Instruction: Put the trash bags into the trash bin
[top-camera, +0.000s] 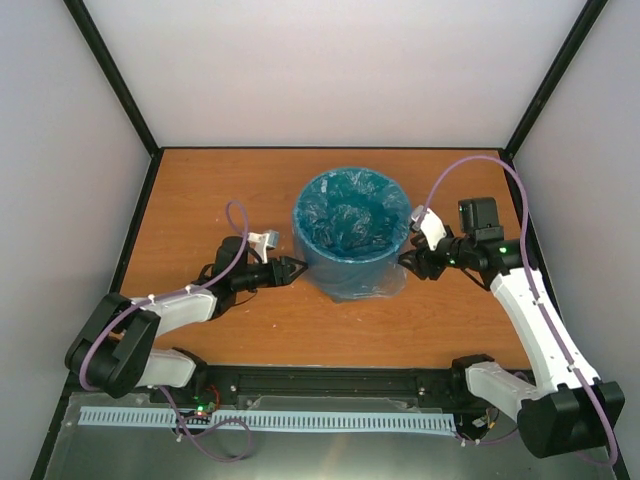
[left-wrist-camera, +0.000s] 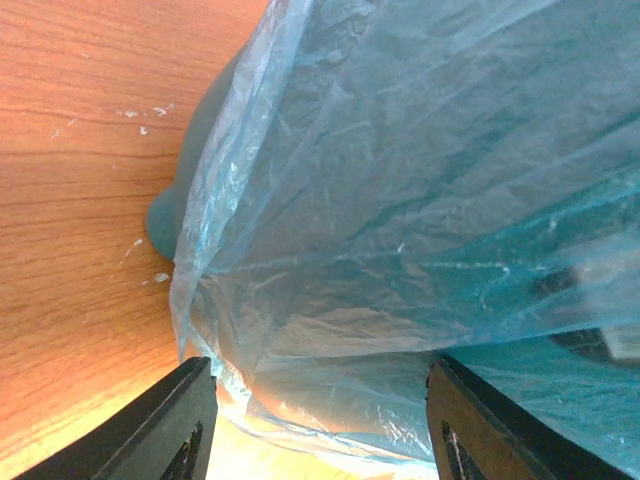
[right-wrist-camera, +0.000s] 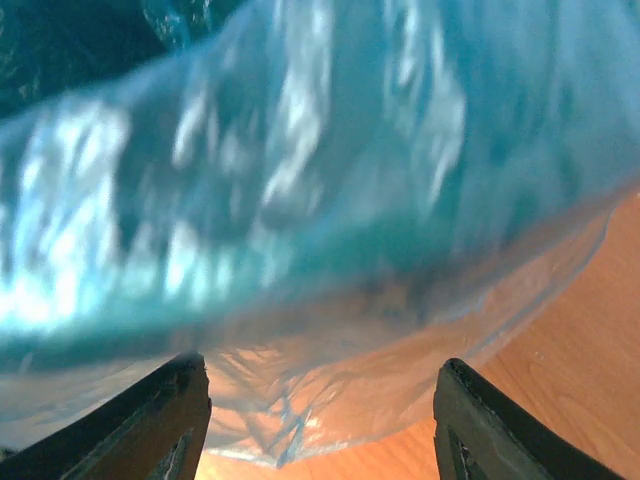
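Observation:
The dark teal trash bin (top-camera: 350, 262) stands upright mid-table. The light-blue trash bag (top-camera: 348, 212) lines its inside and is draped over the rim, with loose film hanging down the front right (top-camera: 385, 285). My left gripper (top-camera: 297, 268) is open, low at the bin's left side; in the left wrist view the bag film (left-wrist-camera: 400, 200) fills the frame just past the fingers (left-wrist-camera: 165, 425). My right gripper (top-camera: 408, 262) is open at the bin's right side; in the right wrist view the hanging film (right-wrist-camera: 330, 330) lies between and beyond the fingers (right-wrist-camera: 500, 430).
The wooden table (top-camera: 200, 190) is enclosed by light walls with black corner posts (top-camera: 110, 75). A black rail and white cable tray (top-camera: 270, 418) run along the near edge. Purple cables loop over both arms.

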